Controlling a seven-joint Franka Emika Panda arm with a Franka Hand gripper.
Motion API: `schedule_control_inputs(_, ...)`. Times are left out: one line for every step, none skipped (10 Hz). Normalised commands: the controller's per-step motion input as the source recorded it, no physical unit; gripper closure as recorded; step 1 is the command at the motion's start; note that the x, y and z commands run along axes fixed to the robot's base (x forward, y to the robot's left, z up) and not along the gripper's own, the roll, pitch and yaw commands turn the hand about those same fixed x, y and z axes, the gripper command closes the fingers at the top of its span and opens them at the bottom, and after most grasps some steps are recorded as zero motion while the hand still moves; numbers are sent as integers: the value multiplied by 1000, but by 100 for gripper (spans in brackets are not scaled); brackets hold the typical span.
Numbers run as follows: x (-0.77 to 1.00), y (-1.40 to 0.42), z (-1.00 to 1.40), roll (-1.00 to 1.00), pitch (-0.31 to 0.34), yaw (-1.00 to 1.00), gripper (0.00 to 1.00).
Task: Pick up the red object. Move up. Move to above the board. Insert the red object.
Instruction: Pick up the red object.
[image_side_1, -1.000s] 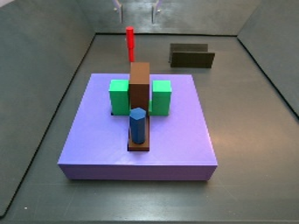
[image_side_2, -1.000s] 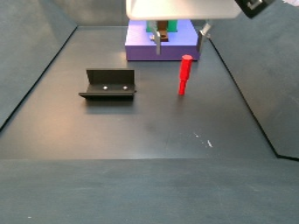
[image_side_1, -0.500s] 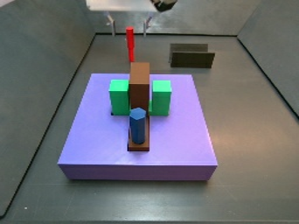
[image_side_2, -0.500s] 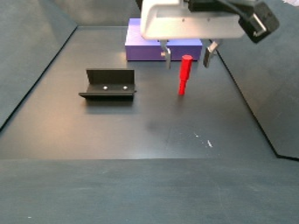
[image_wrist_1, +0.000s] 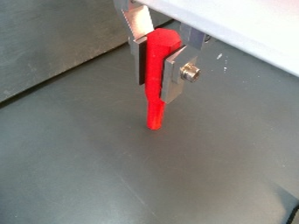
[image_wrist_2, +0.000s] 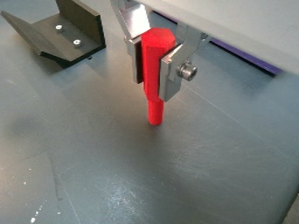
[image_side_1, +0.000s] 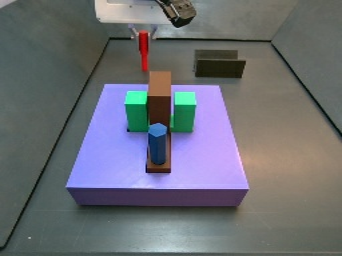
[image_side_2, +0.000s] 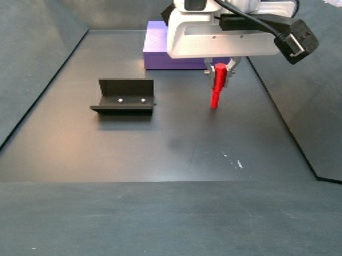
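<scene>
Lowered since the earlier frame, hand now clamped on the upright red object, fixture unmoved.

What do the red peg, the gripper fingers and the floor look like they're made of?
Red peg: likely plastic, uniform bright red with a smooth, slightly glossy surface. The gripper flanks the peg's upper end; its fingers look like metal, flat silver plates with a screw head and dark, probably rubber pads. Floor: dark grey and matte with faint scuffs; metal or painted sheet, hard to tell.
</scene>
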Motion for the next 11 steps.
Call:
schedule_control_inputs(0,0,0,0,0,0,100)
schedule_control_inputs(0,0,0,0,0,0,100)
schedule_control_inputs(0,0,0,0,0,0,100)
schedule_control_inputs(0,0,0,0,0,0,100)
schedule_control_inputs(0,0,0,0,0,0,100)
schedule_control_inputs(0,0,0,0,0,0,100)
schedule_control_inputs(0,0,0,0,0,0,100)
schedule_control_inputs(0,0,0,0,0,0,100)
schedule_control_inputs(0,0,0,0,0,0,100)
schedule_control_inputs(0,0,0,0,0,0,100)
schedule_control_inputs(0,0,0,0,0,0,100)
